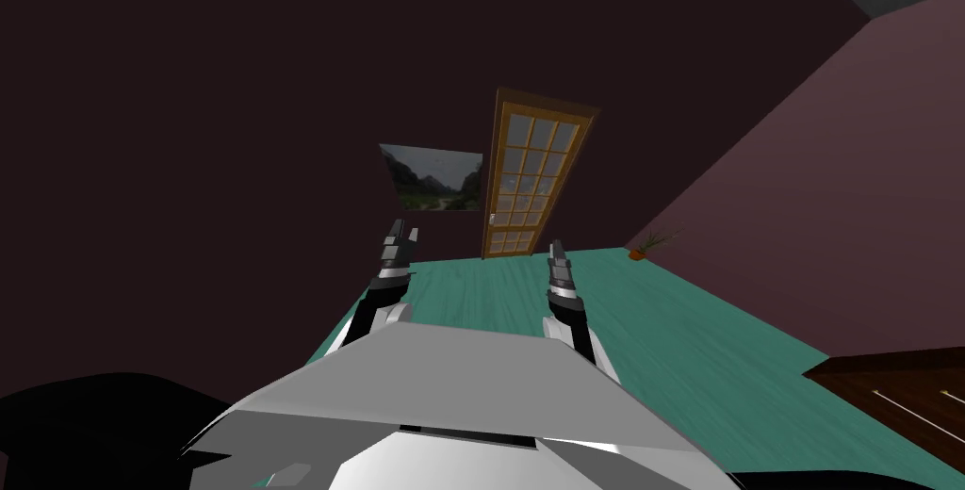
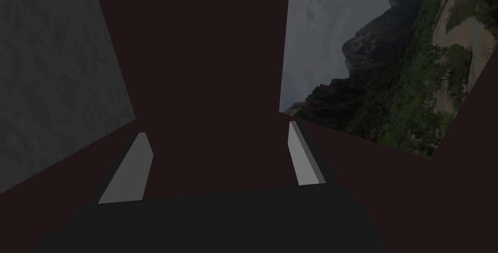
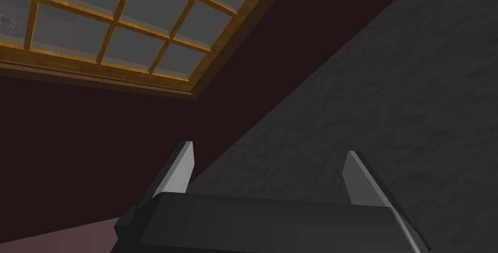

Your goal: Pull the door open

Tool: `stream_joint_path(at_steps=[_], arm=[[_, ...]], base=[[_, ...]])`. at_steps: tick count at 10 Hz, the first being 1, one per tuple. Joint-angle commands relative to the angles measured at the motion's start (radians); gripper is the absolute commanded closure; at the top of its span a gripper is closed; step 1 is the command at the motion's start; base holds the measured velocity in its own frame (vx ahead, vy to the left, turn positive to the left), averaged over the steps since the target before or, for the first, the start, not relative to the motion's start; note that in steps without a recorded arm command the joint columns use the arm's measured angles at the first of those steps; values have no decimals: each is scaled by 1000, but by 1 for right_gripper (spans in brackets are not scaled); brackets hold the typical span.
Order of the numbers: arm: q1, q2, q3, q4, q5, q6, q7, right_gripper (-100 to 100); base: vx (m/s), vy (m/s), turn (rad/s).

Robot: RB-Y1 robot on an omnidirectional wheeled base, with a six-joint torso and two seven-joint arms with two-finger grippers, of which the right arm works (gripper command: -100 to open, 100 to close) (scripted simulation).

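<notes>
A wooden door (image 1: 532, 178) with a grid of glass panes stands shut in the dark far wall, some way off across the green floor. Its small pale handle (image 1: 492, 219) sits on its left edge, low down. The door's top panes (image 3: 121, 26) appear in the right wrist view. My left gripper (image 1: 400, 228) is raised ahead of my chest, pointing at the wall left of the door, open (image 2: 219, 160) and empty. My right gripper (image 1: 556, 247) is raised too, below the door's lower right corner, open (image 3: 267, 172) and holding nothing.
A landscape picture (image 1: 433, 178) hangs on the wall just left of the door. A small potted plant (image 1: 648, 244) stands in the far right corner. A dark wooden cabinet (image 1: 895, 390) juts in at the near right. Green floor (image 1: 697, 343) stretches between me and the door.
</notes>
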Motion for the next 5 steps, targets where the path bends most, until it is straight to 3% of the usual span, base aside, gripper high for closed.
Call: stream_joint_path(at_steps=[1,5], arm=[[-7,-4,-20,39,25,-14,28,-100],[-21,-15,-69,130,81,-47,89,-100]], base=[[152,29,62],[156,23,63]])
